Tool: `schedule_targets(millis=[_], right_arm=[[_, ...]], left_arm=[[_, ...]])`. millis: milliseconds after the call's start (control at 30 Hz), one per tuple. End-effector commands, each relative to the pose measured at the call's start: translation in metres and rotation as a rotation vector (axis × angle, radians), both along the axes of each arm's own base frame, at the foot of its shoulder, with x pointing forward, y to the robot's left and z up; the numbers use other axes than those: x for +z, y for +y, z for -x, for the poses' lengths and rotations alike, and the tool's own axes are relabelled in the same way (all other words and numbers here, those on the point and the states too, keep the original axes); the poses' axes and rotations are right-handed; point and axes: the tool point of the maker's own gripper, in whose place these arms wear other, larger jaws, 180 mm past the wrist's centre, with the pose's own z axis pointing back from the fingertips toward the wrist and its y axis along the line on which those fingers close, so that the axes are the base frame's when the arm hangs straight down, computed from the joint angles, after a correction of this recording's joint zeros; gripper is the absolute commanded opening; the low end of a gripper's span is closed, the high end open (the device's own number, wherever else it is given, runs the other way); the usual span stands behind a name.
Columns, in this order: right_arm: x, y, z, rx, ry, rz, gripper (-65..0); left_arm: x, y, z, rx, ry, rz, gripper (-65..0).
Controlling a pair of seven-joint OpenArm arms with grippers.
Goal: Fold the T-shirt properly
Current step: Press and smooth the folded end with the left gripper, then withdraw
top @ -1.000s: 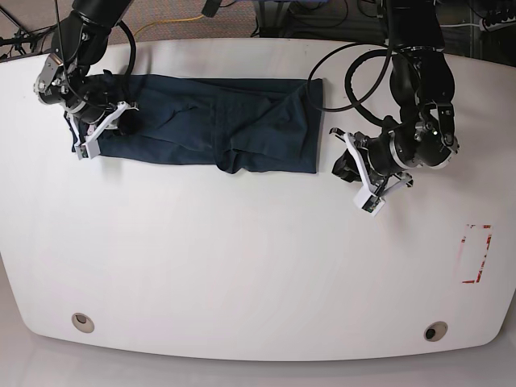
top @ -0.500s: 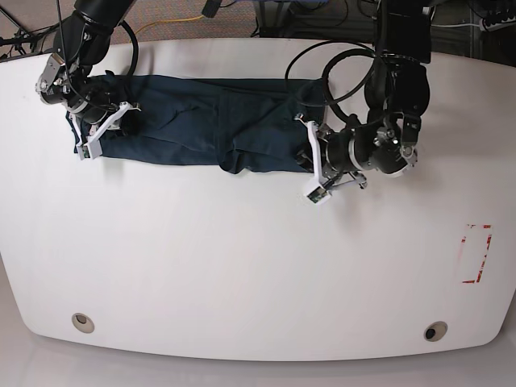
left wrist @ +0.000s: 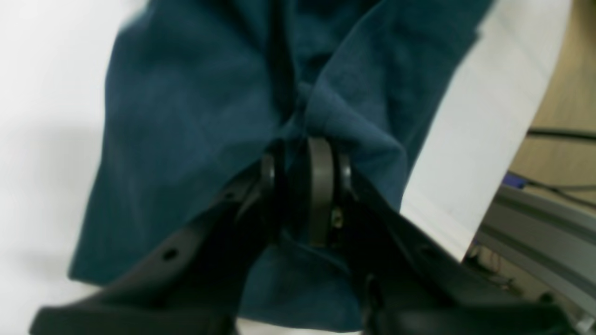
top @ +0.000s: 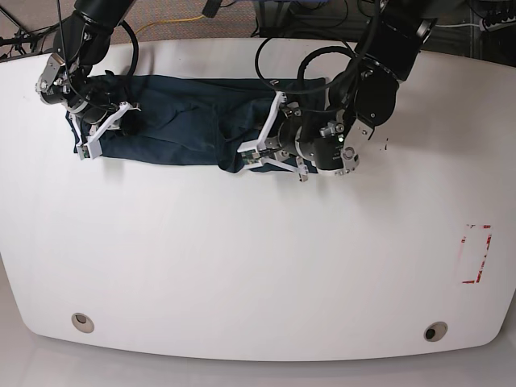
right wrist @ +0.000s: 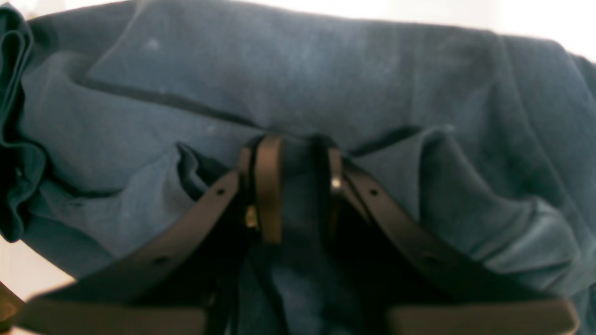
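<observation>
While both grippers pinch, one T-shirt [top: 185, 121].

This looks like a robotics lab or test bench rather than a home: a broad white table [top: 242, 266] with rounded corners and two round cable grommets [top: 82, 322] set near its near edge fills the base view, and two black robot arms [top: 379, 56] reach in over its far side. Loose black cables [top: 298, 64] loop from the arms, a yellow cable [top: 173, 24] trails over carpet beyond the far edge, and a red outline of tape marks [top: 476, 254] sits on the tabletop at the right. The left wrist view also shows a grey aluminium frame rail [left wrist: 535, 251] beside the table, over a tan floor.
</observation>
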Motion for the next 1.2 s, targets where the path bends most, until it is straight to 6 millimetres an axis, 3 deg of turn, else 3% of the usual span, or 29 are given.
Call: schedule_targets(millis=[0,300,667,800,967,1167], right_arm=[[0.002,-0.005,0.0,0.002,0.003,0.021,-52.8],[0.002,-0.005,0.0,0.002,0.003,0.02,-52.8],[0.002,-0.005,0.001,0.002,0.006,0.02,-52.8],[0.003,-0.005,-0.001,0.002,0.0,0.019,-52.8],[0.002,-0.005,0.0,0.002,0.005,0.019,-52.8],[0.002,-0.005,-0.001,0.002,0.001,0.019,-52.8]], left_arm=[[0.031,-0.022,-0.003,-0.052,-0.082,0.079,-58.1],[0.04,-0.019,-0.005,-0.064,-0.124,0.069,-58.1],[0.041,0.038,-0.04,0.172,-0.126,0.073,-58.1],[0.025,0.056,-0.048,0.248,-0.066,0.056,-58.1],[0.003,0.056,-0.04,0.247,0.011,0.031,-58.1],[-0.009,0.031,-0.021,0.123,0.045,-0.004,-58.1]])
